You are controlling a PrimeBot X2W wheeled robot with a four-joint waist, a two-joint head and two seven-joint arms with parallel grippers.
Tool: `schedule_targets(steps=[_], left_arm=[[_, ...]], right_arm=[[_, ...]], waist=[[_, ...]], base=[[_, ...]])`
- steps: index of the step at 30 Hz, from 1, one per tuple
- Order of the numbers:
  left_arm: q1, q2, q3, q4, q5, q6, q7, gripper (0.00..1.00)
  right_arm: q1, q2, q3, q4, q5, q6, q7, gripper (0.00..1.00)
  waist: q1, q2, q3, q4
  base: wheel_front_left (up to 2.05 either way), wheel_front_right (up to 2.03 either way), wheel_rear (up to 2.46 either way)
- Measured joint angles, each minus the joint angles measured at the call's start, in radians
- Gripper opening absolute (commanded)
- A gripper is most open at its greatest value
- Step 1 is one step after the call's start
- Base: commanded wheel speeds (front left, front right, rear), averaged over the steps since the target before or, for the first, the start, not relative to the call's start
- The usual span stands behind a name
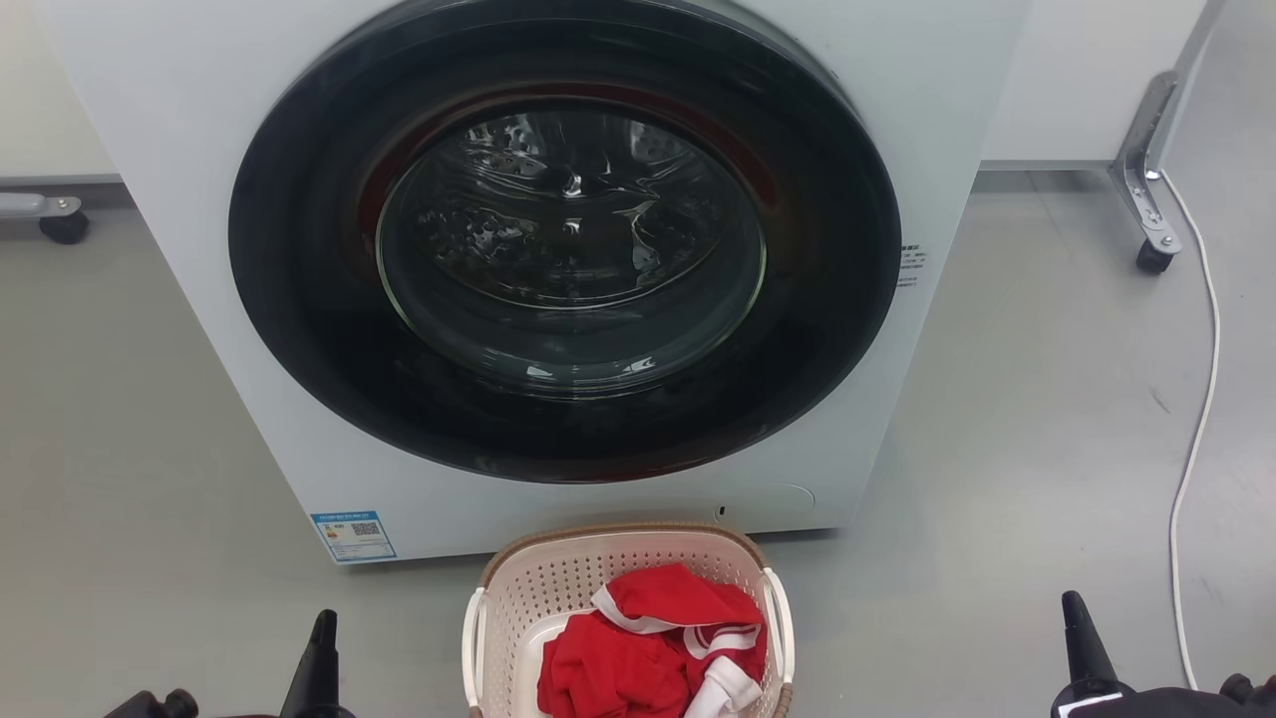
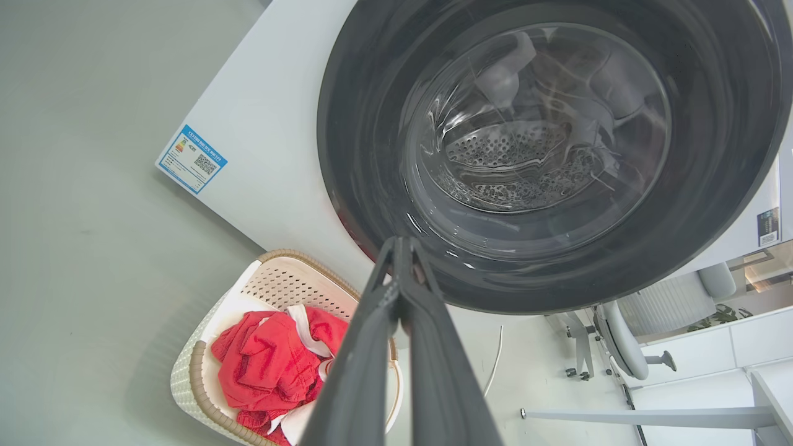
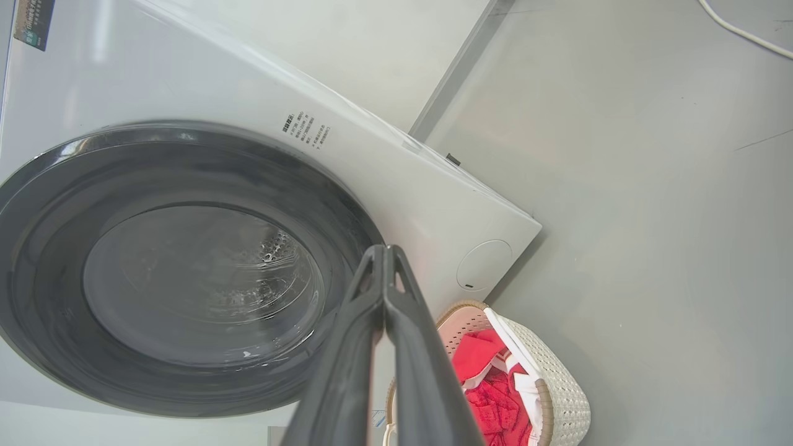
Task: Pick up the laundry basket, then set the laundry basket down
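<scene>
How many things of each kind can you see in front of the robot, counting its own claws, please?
Washing machine: 1
Laundry basket: 1
Heap of red and white clothes, in the basket: 1
White cable on the floor: 1
Claws: 2, the left claw and the right claw
Total: 6

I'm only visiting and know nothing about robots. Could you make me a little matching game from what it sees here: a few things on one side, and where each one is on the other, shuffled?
Things
1. laundry basket
2. red clothes
3. white cable
4. blue label

Places
A. piled inside the basket
B. stuck low on the washing machine front, toward the head view's left
C. standing on the floor just in front of the washing machine
D. trailing along the floor at the head view's right

Pairs: 1-C, 2-A, 3-D, 4-B
</scene>
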Motion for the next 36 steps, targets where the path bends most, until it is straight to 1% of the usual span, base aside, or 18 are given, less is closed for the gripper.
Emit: schedule_targets(steps=[20,25,36], left_arm=[[-0.063,-0.011,0.063,0.04,-0.27,-0.047,0.073,0.0],[-0.077,-0.014,0.079,0.052,-0.342,-0.064,0.091,0.0],[-0.111,-0.021,0.114,0.072,-0.498,-0.09,0.128,0.0]], right_arm=[[-0.059,0.007,-0.074,0.049,0.263,0.052,0.07,0.0],[-0.069,0.008,-0.092,0.062,0.329,0.063,0.084,0.0],[-0.102,0.011,-0.132,0.087,0.478,0.096,0.126,0.0]], waist=[[0.0,0.0,0.009,0.0],[0.0,0.0,0.011,0.0],[0.0,0.0,0.016,0.0]], base=[[0.0,0.0,0.0],[0.0,0.0,0.0],[0.0,0.0,0.0]])
